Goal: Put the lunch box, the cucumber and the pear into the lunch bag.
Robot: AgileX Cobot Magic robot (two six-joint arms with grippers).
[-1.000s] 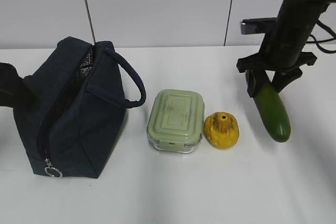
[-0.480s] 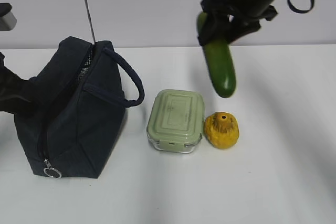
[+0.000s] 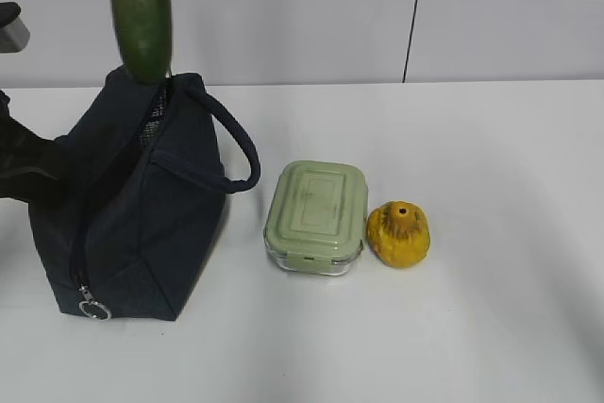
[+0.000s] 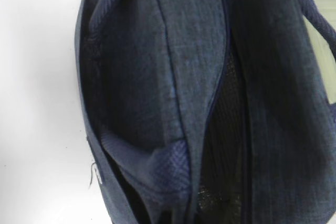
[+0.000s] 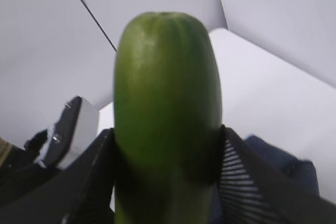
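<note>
The dark green cucumber (image 3: pixel 140 16) hangs upright, its lower tip just over the open top of the navy lunch bag (image 3: pixel 142 224). My right gripper (image 5: pixel 167 153) is shut on the cucumber (image 5: pixel 165 93); in the exterior view it is above the frame. My left arm (image 3: pixel 21 172) presses against the bag's left side. In the left wrist view the bag (image 4: pixel 173 77) fills the frame, a strap fold is pulled toward the jaws, and the fingers are hidden. The sage-lidded lunch box (image 3: pixel 316 214) and the yellow pear (image 3: pixel 399 233) sit side by side on the table.
The bag's looped handle (image 3: pixel 236 153) arches toward the lunch box. The silver zipper pull (image 3: pixel 92 309) hangs at the bag's front corner. A white wall with dark seams stands behind the white table (image 3: pixel 491 327).
The cucumber has been lifted from the right side of the table and carried left across the view to above the bag's opening. The lunch box, pear and bag have not moved.
</note>
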